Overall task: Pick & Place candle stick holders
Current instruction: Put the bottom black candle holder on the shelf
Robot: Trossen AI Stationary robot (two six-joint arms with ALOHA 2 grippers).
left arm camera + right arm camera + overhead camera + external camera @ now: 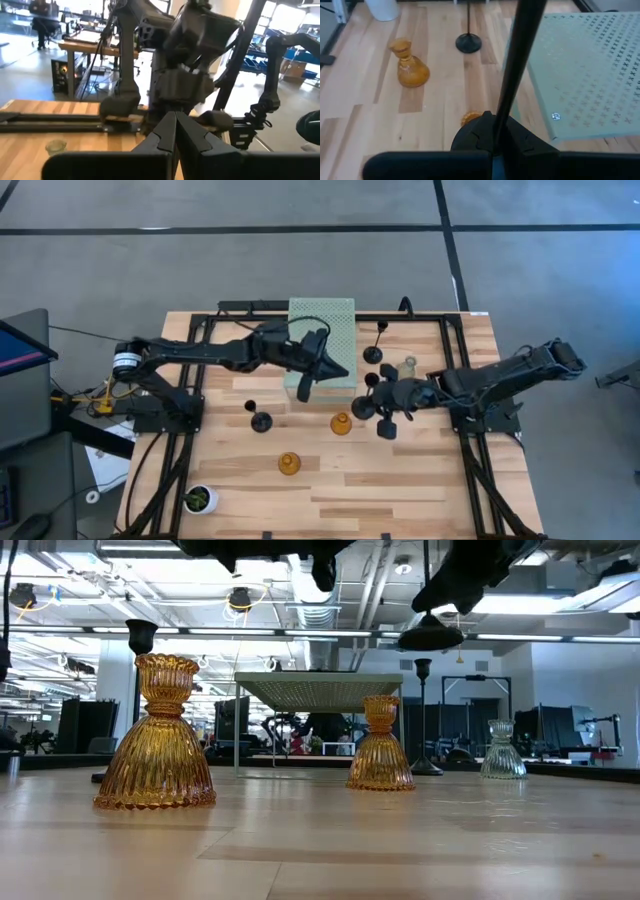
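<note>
The right claw (385, 408) is pinching the thin stem of a black holder (520, 60), carrying it clear of the bench (420, 490) just beside the green block (322, 340). The left claw (305, 385) is hanging over that block's near edge with its fingers pressed together, gripping nothing. Two amber holders (341, 423) (289, 464) are standing mid-bench, another black one (260, 419) to their left, a third (373, 353) and the pale one (406, 367) past the block.
</note>
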